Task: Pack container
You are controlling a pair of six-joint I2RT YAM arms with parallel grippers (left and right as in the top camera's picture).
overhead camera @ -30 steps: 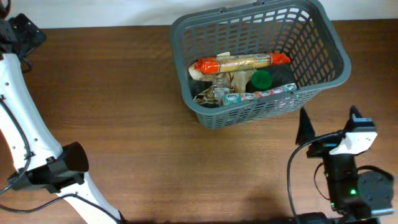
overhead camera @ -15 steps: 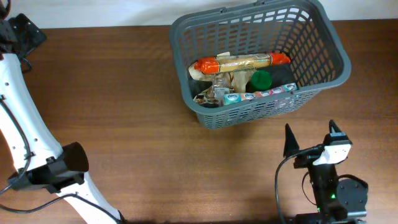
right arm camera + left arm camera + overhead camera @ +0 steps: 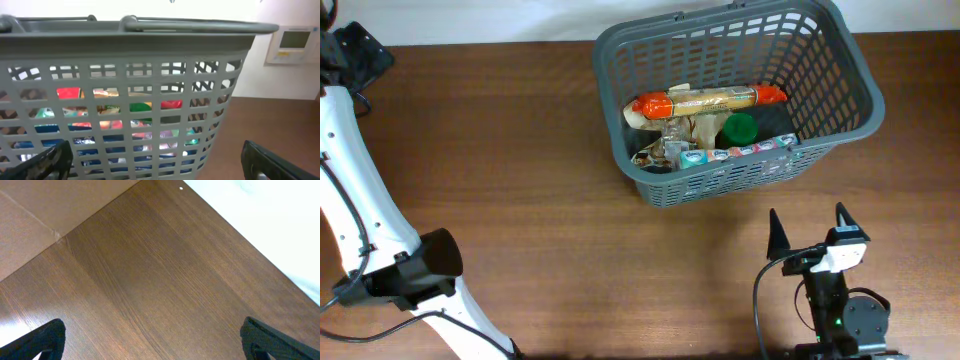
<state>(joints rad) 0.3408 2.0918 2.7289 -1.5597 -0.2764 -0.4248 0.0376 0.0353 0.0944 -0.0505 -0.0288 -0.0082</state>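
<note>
The container, a dark grey slotted basket [image 3: 620,70], stands at the back right of the table. Inside lie an orange-ended long packet [image 3: 710,100], a green round lid [image 3: 738,128] and a colourful wrapper strip [image 3: 740,153]. My right gripper [image 3: 807,229] is open and empty, well above the table in front of the basket. In the right wrist view the basket's lattice wall [image 3: 125,90] fills the frame ahead of the spread fingers [image 3: 155,160]. My left gripper [image 3: 155,337] is open and empty over bare wood near the table's far corner.
The wooden table [image 3: 540,200] spreads left and in front of the basket. The left arm's white links [image 3: 360,210] run down the left side. A white wall panel [image 3: 292,42] shows behind the basket in the right wrist view.
The right arm has come down nearly straight toward the table, with its fingers still open. The left arm has not moved.
</note>
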